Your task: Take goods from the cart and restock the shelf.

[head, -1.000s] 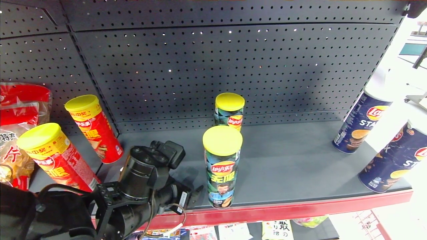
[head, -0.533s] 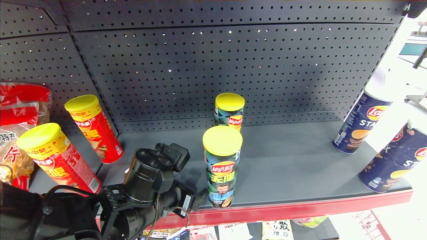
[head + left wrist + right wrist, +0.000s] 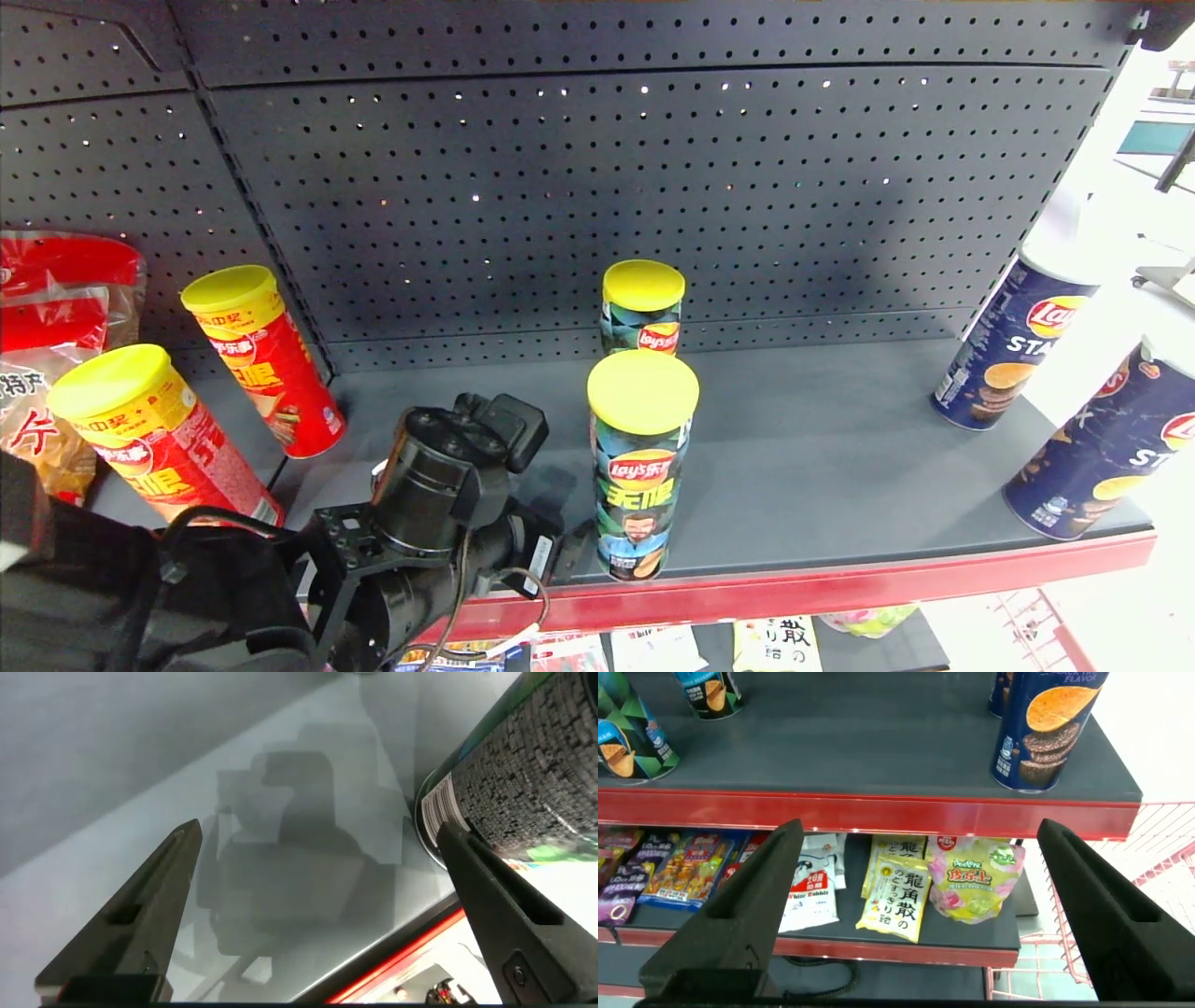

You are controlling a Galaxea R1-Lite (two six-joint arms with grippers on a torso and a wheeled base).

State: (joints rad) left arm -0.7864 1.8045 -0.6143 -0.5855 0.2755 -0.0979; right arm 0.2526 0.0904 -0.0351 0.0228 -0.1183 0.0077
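A green chip can [image 3: 640, 467] with a yellow lid stands upright near the front of the dark shelf [image 3: 822, 467]. My left gripper [image 3: 571, 549] is low at the shelf's front edge, just left of that can's base. In the left wrist view the gripper [image 3: 318, 831] is open, and one finger [image 3: 486, 891] lies against the side of the can [image 3: 523, 775]. A second green can [image 3: 641, 308] stands behind it by the back wall. My right gripper [image 3: 920, 826] is open and holds nothing, out in front of the shelf's red edge [image 3: 878, 812].
Two red cans [image 3: 154, 429] [image 3: 257, 359] and snack bags [image 3: 37, 373] stand at the left. Two blue cans [image 3: 1004, 341] [image 3: 1102, 448] stand at the right end. Bare shelf lies between green and blue cans. Snack packets [image 3: 901, 891] lie on the lower shelf.
My left arm has moved right along the shelf's front edge. The front green can has slid a little to the right with it.
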